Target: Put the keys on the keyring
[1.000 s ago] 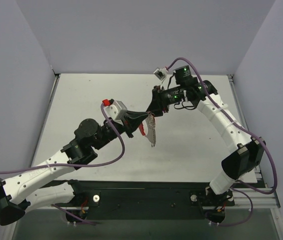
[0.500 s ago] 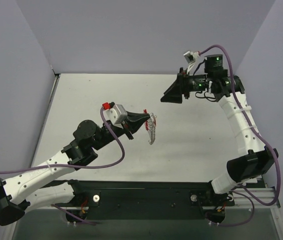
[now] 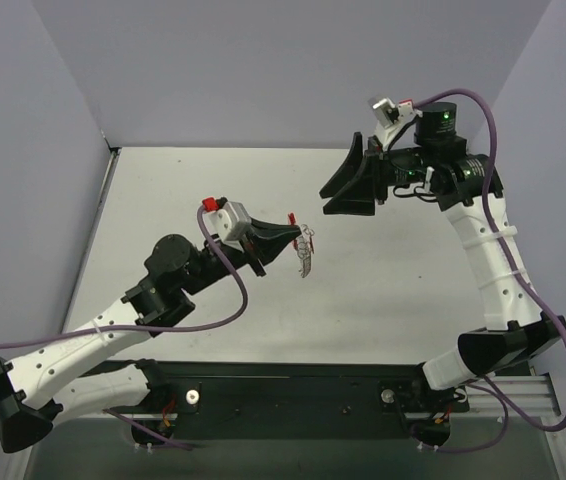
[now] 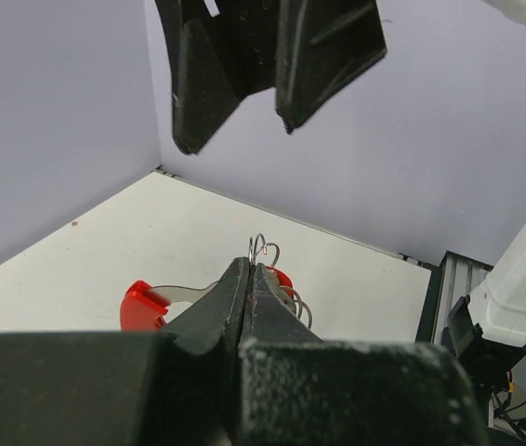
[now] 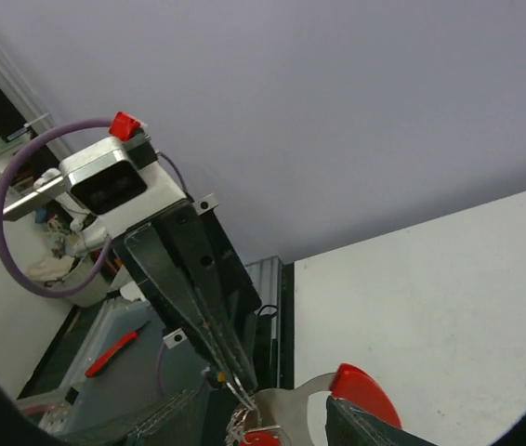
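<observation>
My left gripper (image 3: 299, 234) is shut, held above the middle of the table. It pinches the keyring (image 4: 142, 303), a silvery curved band with bright red ends. Thin wire loops (image 4: 263, 249) stick out past its fingertips. The keys (image 3: 305, 260), a small lacy silver bunch, hang just below those fingertips. My right gripper (image 3: 324, 203) is open and empty, raised up and to the right of the bunch, well apart from it. In the right wrist view the keyring's red end (image 5: 361, 390) and the keys (image 5: 244, 426) show at the bottom edge, next to the left fingers (image 5: 198, 316).
The white table (image 3: 383, 290) lies below both arms, with grey walls on three sides. A black rail (image 3: 293, 385) with the arm bases runs along the near edge. Purple cables loop off both wrists.
My right gripper has let go of the key bunch, opened, and pulled away up and to the right. The left gripper rose slightly with the bunch, which now hangs shorter.
</observation>
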`<state>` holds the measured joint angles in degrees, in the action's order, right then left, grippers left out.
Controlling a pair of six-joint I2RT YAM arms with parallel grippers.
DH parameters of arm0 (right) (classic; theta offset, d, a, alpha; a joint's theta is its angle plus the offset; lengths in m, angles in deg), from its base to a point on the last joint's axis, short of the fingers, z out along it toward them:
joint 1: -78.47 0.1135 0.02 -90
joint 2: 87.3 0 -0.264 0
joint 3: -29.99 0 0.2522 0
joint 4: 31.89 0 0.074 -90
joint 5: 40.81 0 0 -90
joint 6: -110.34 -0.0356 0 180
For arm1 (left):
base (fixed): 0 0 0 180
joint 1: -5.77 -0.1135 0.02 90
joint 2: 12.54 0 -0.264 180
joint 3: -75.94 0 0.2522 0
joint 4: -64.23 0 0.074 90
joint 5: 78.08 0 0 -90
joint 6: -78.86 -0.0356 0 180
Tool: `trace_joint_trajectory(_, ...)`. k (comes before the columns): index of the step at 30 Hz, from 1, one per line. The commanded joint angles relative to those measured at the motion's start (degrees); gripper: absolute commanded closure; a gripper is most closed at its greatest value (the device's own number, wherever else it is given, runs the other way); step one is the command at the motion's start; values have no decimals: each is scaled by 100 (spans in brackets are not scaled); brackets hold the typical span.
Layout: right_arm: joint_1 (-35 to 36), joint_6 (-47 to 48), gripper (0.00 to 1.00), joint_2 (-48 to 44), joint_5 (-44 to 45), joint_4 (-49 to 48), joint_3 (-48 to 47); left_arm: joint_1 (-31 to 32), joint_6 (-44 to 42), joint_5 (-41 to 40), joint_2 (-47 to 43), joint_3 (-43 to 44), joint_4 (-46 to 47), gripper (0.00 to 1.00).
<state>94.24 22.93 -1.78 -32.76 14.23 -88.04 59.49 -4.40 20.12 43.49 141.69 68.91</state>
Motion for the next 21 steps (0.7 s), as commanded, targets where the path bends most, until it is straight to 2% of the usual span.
trace_joint_trajectory(1, 320, 215, 45, -263, -507, -54, 134, -282, 581, 444, -242, 5, 792, 100)
trace_joint_trajectory(7, 988, 1287, 51, -299, 732, 903, 91, -766, 1136, 963, -224, -66, 1188, 100)
trace_joint_trajectory(21, 1042, 1279, 60, -246, 1023, 877, -85, -775, 1215, 1315, -101, -13, 978, 100)
